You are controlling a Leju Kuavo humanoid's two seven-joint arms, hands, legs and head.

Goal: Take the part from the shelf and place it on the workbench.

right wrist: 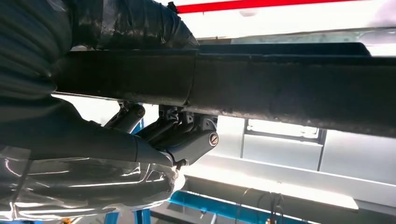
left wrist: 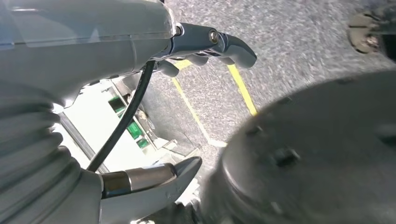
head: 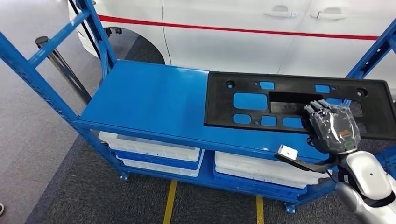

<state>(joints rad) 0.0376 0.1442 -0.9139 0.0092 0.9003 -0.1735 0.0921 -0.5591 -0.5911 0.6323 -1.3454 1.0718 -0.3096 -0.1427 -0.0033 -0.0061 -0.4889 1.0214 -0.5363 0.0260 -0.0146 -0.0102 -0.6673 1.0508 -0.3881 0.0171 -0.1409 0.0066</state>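
Part (head: 299,105), a long flat black panel pierced with rectangular cut-outs and small round holes, is held up above the right half of the shelf's (head: 149,100) blue top board, its near edge close to the board's front lip and its right end running past the edge of our head view. We take the shelf as our landmark and read across from its left. Left of it we see grey floor (head: 28,116) and a dark post leaning toward the frame. The blue uprights (head: 32,74) rise at the shelf's left end, and the left half of the top board is bare blue metal. Below the top board sit stacked white and blue trays (head: 154,154), side by side in two piles. Under the shelf, dark carpet carries two yellow lines (head: 170,200). Behind the shelf stands a white car (head: 233,23) with a red stripe along its doors.

Toward the shelf's right end, our right hand (head: 331,126) has its palm over the part's near edge. In the right wrist view the dark fingers (right wrist: 187,135) curl under the panel's edge (right wrist: 280,88) while the wrapped palm lies on its other face, so the hand grips the part.

Our left hand (left wrist: 187,107) appears in the left wrist view over carpet and yellow floor lines, thumb (left wrist: 154,179) and fingers (left wrist: 219,44) apart with nothing between them.
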